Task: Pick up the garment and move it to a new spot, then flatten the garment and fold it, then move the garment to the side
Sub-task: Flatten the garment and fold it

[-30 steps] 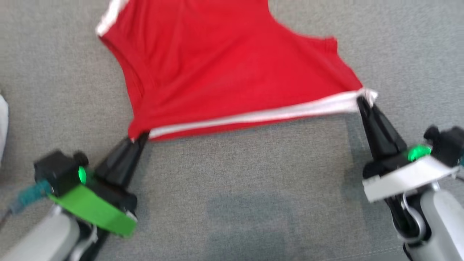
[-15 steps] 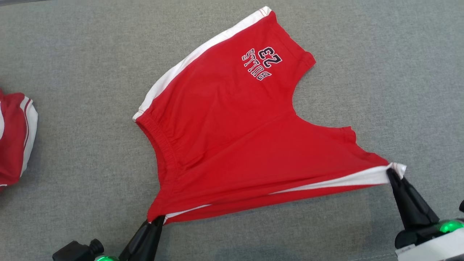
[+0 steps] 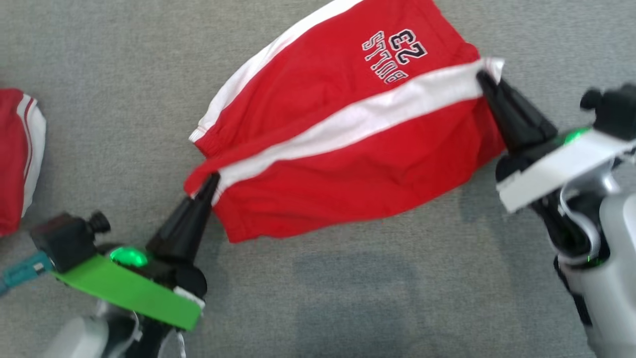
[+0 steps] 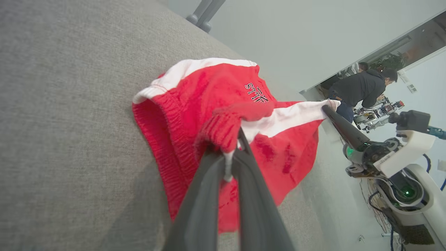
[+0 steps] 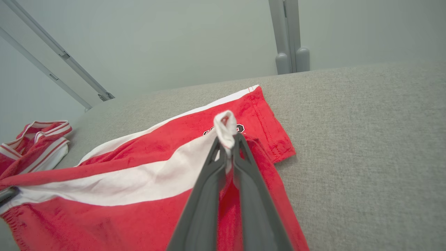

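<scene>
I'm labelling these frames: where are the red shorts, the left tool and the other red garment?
red shorts (image 3: 348,174), head view, red panel below the white stripe.
left tool (image 3: 212,179), head view, fingertips pinching the waistband corner.
other red garment (image 3: 12,164), head view, red cloth at left edge.

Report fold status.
Left gripper shut on red shorts, waistband end. Right gripper shut on hem corner. Striped side lifted over printed leg. Second garment apart, far left.

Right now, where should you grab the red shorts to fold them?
By the two ends of the white side stripe: waistband corner for the left tool, leg-hem corner for the right tool, coming from the near side. That edge pulls straight, so the red shorts should fold evenly.
</scene>
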